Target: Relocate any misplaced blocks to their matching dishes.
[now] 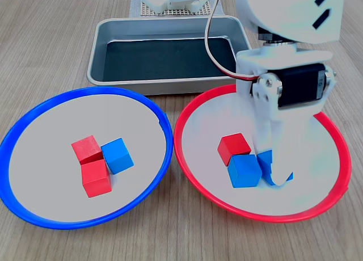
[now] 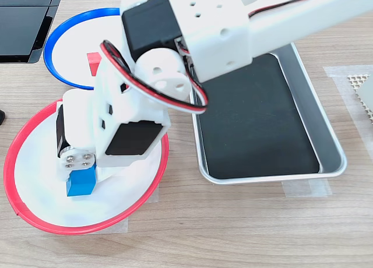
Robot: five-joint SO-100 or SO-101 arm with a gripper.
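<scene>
In the first exterior view the blue-rimmed dish on the left holds two red blocks and one blue block, all touching. The red-rimmed dish on the right holds a red block and a blue block. Just to the right of these, my gripper points down into the dish and is shut on a second blue block. In the second exterior view the gripper has this blue block under it in the red-rimmed dish. The arm hides the dish's other blocks there.
A rectangular grey metal tray with a dark floor stands behind both dishes. In the second exterior view it is the tray on the right, and the blue-rimmed dish at the top left shows one red block. The arm's base sits beyond the tray.
</scene>
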